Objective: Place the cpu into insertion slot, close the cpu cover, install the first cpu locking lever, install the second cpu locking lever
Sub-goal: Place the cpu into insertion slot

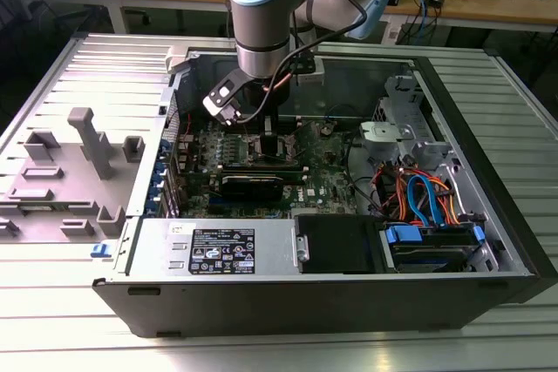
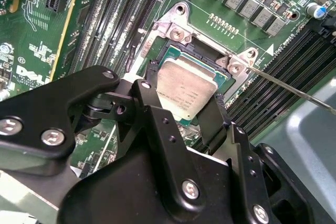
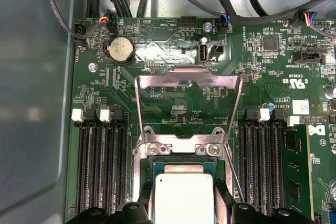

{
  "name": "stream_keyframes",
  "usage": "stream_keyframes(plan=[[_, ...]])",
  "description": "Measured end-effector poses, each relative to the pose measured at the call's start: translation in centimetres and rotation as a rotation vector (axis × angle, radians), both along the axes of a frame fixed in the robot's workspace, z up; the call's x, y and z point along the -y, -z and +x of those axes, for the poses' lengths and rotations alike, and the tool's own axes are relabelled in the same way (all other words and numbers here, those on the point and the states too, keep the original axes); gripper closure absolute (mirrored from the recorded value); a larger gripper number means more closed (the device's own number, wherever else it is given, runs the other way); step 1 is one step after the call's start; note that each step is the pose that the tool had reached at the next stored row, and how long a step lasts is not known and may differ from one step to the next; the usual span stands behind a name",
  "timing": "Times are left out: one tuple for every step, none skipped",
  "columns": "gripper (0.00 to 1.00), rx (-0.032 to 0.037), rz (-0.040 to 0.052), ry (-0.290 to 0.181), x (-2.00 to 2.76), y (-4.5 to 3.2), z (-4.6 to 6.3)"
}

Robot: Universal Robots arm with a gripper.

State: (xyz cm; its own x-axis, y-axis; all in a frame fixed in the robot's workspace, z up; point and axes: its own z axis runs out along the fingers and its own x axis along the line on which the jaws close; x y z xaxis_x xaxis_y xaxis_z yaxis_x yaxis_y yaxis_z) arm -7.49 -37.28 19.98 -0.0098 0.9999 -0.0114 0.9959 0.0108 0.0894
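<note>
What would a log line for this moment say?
pincer: shut on cpu | cpu: over insertion slot | cpu cover: open

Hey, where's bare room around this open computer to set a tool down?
The ribbed table strip along the case's camera-side wall is bare. Crowded: grey fixture blocks at the exterior view's left, cables and the gripper inside the case.

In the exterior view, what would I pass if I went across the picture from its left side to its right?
Grey plastic holder blocks → row of blue clips at the open computer case's edge → robot arm reaching down into the case → blue and orange cables.
</note>
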Motion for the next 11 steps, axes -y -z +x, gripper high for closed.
stream_keyframes(plan=[[0.45, 0.0, 0.0, 0.001, 0.0, 0.01, 0.0], [0.45, 0.0, 0.0001, 0.002, 0.0, 0.02, 0.0], [0.45, 0.0, 0.0, 0.003, 0.01, 0.02, 0.02], [0.45, 0.0001, 0.0001, 0.005, 0.0, 0.04, 0.08], [0.45, 0.0001, 0.0, 0.008, 0.01, 0.05, 0.11], [0.45, 0.0, -0.0003, 0.009, 0.01, 0.05, 0.11], [0.45, 0.0001, -0.0002, 0.01, 0.01, 0.09, 0.12], [0.45, 0.0, -0.0003, 0.01, 0.01, 0.15, 0.12], [0.45, -0.0001, -0.0006, 0.01, 0.01, 0.19, 0.12], [0.45, -0.0002, -0.0008, 0.01, 0.01, 0.24, 0.12], [0.45, -0.0002, -0.0008, 0.01, 0.02, 0.27, 0.11]])
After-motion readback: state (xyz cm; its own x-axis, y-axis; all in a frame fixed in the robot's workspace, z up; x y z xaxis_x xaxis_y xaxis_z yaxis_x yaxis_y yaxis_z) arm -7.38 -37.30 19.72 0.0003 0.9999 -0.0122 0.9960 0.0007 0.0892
